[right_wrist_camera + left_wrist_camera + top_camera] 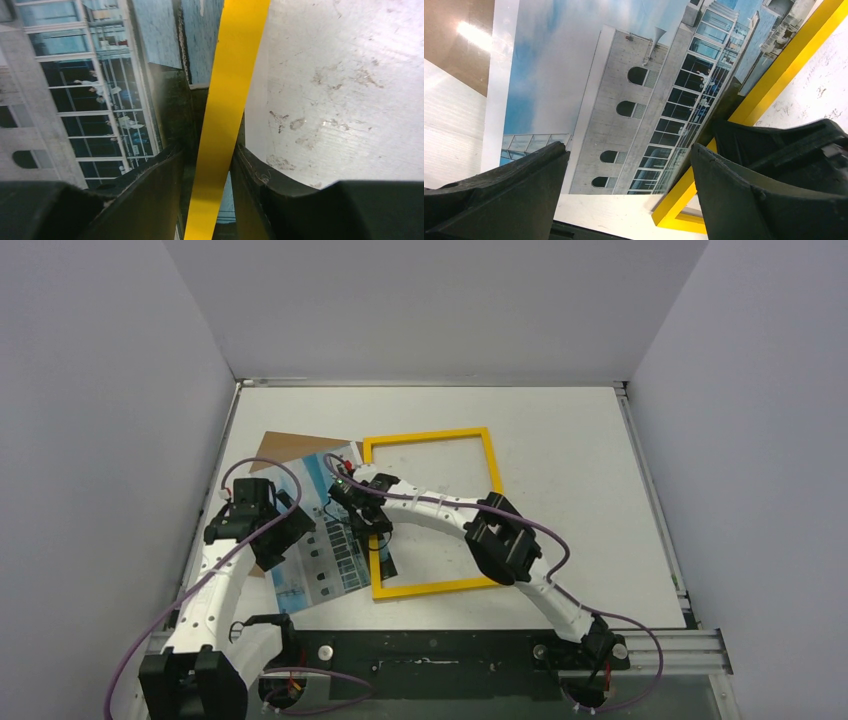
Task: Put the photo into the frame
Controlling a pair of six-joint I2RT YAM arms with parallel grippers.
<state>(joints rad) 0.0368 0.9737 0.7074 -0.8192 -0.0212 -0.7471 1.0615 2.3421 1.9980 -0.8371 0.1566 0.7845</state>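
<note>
The white, scuffed table [580, 460] carries a yellow frame [430, 436] lying flat near its middle, a little toward the left edge. A photo [318, 540] lies picture-up just left of it, reaching the frame's left bar. The photo partly covers a brown board [285, 445], which shows toward the far-left corner.

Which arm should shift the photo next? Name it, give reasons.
Left, probably. The left pincer hangs open over the photo, free to slide it. The right pincer is shut on the frame, at its left rail, so it is occupied.
</note>
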